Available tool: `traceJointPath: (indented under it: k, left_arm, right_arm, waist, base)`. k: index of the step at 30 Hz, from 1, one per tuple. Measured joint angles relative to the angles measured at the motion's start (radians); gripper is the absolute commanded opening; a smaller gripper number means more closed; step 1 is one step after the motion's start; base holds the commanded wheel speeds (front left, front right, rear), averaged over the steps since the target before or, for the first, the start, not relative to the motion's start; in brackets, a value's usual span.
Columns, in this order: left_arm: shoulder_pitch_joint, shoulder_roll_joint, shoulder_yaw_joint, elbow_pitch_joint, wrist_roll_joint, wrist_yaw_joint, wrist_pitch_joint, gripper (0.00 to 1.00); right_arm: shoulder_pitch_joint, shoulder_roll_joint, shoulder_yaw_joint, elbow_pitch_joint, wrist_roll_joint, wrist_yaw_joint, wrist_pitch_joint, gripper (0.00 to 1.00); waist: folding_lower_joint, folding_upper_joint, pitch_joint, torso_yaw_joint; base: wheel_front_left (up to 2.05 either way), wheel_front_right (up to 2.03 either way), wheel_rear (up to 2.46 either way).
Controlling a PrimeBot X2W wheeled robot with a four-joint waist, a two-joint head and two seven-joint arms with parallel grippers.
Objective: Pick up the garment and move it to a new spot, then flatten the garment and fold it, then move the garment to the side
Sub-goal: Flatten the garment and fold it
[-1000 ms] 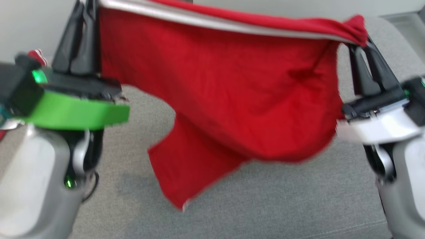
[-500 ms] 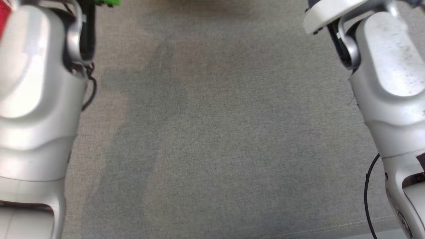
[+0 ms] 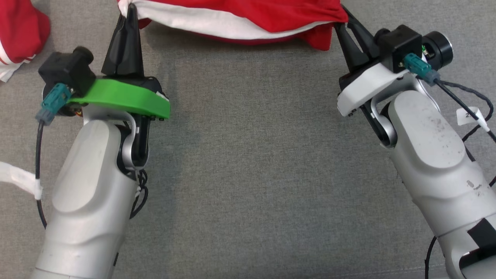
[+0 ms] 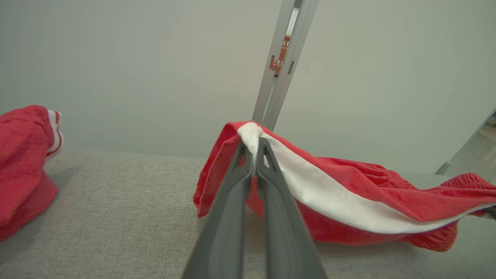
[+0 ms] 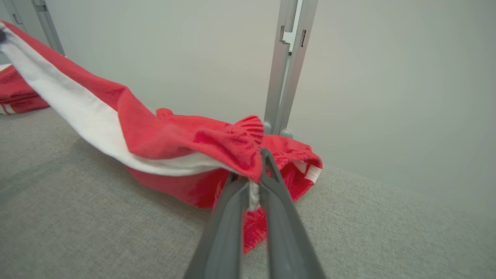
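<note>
The grey woven fabric surface carries the red garment with a white band, stretched along its far side and sagging between the arms. A second red cloth with white stripes lies far left, apart. The left end effector is clamped on one end of the garment, and the right end effector on the other.

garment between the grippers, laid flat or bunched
Bunched: the garment sags in folds between left gripper and right gripper, both pinching its edge.
</note>
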Motion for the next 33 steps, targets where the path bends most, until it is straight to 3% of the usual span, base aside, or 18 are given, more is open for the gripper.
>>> traceJointPath:
  k: [7, 16, 26, 33]
  left_arm:
    - [0.200, -0.024, 0.073, -0.177, 0.029, 0.000, -0.004, 0.00]
    - [0.504, -0.049, 0.060, -0.402, 0.053, 0.018, -0.003, 0.00]
    - [0.731, -0.004, 0.012, -0.648, 0.072, 0.084, 0.104, 0.00]
    - [0.812, 0.023, -0.012, -0.757, 0.076, 0.116, 0.182, 0.00]
  right_arm:
    - [0.184, -0.003, -0.012, -0.189, 0.015, 0.000, -0.001, 0.00]
    - [0.522, 0.002, -0.084, -0.378, 0.018, 0.000, -0.001, 0.00]
    - [0.836, -0.017, -0.143, -0.570, 0.016, 0.000, 0.003, 0.00]
    - [0.968, -0.025, -0.171, -0.742, 0.006, 0.000, 0.098, 0.00]
  waist:
    - [0.0000, 0.0000, -0.043, -0.008]
    - [-0.0001, 0.0000, -0.163, 0.002]
    - [-0.0001, 0.0000, -0.332, 0.023]
    - [-0.0002, 0.0000, -0.392, 0.021]
  base:
    - [0.00, 0.00, 0.00]
    - [0.00, 0.00, 0.00]
    - [0.00, 0.00, 0.00]
    - [0.00, 0.00, 0.00]
